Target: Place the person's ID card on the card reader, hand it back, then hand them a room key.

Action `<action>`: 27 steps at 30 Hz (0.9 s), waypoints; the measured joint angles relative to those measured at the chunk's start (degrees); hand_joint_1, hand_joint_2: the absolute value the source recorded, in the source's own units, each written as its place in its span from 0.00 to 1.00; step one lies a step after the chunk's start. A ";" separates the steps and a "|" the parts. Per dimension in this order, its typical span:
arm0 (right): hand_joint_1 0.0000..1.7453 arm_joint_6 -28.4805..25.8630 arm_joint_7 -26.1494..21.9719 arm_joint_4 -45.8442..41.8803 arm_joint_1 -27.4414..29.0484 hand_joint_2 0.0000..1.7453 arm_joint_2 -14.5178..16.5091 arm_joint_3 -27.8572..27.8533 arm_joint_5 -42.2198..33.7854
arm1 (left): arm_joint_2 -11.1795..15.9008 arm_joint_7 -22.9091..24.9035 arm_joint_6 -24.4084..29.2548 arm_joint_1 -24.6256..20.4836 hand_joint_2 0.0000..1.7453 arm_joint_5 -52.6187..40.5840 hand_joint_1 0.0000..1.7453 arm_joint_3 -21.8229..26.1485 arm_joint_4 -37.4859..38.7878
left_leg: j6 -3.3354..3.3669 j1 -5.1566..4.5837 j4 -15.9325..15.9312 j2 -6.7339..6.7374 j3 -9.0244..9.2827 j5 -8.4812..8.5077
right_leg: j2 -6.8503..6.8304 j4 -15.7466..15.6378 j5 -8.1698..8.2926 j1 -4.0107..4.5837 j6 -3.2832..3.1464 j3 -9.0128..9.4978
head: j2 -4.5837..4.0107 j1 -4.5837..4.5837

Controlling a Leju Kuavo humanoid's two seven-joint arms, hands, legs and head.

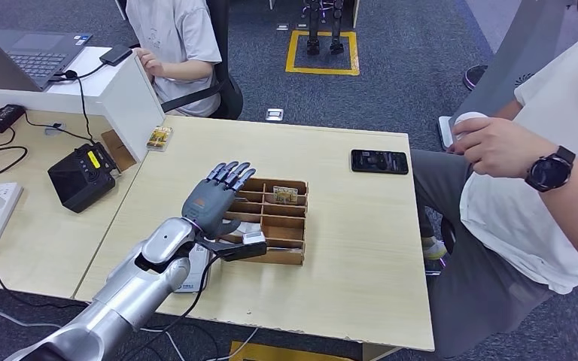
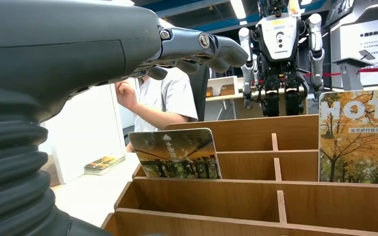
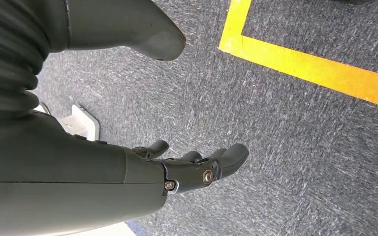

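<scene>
Your left hand (image 1: 214, 197) hovers over the near-left part of the wooden card organizer (image 1: 271, 220) with its fingers (image 1: 231, 174) stretched out flat and slightly apart, holding nothing; in the left wrist view the same hand (image 2: 128, 46) extends above the compartments with the fingertips clear of the wood. Just ahead of those fingertips, a room key card (image 1: 285, 195) stands upright in one of the far compartments of the organizer; the left wrist view shows that card (image 2: 175, 154) with an autumn-tree picture leaning in its slot, and a second, larger card (image 2: 357, 135) printed with yellow trees standing in a slot further to the side. Under your left forearm, a white device (image 1: 194, 269) lies on the light wooden table (image 1: 346, 256), partly hidden by the arm, so you cannot tell what it is. Further out to the right of the hand, a black phone (image 1: 378, 161) lies flat near the table's far edge. Beyond that sits a person wearing a wristwatch (image 1: 550, 170), whose hand (image 1: 494, 145) is closed around a white object. To the left of your hand, on the neighbouring desk, a black controller (image 1: 83, 176) rests. Your right hand (image 3: 192, 164) hangs over grey carpet beside a yellow floor line (image 3: 320, 66), fingers open and nearly straight with nothing in them.
</scene>
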 joint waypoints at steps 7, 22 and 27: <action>0.00 -0.21 -0.49 0.00 0.00 1.00 0.00 0.00 0.06 | 0.00 -0.08 -0.36 -0.01 1.00 -0.48 0.09 0.00 0.02 | 0.00 0.00 0.00 0.00 0.00 0.00 | 0.00 0.00 0.00 0.00 0.00 0.00 | 0.01 0.00; 0.00 -0.39 -0.81 0.00 -0.01 1.00 0.00 0.00 0.22 | -0.02 -0.09 -0.34 -0.40 1.00 -1.20 1.00 0.00 0.10 | 0.00 0.00 0.00 0.00 0.00 0.00 | 0.00 0.00 0.00 0.00 0.00 0.00 | 0.00 0.00; 0.00 -0.39 -0.81 0.00 -0.01 1.00 0.00 0.00 0.22 | -0.02 -0.09 -0.33 -0.59 1.00 -1.20 1.00 0.00 0.16 | 0.00 0.00 0.00 0.00 0.00 0.00 | 0.00 0.00 0.00 0.00 0.00 0.00 | 0.01 0.01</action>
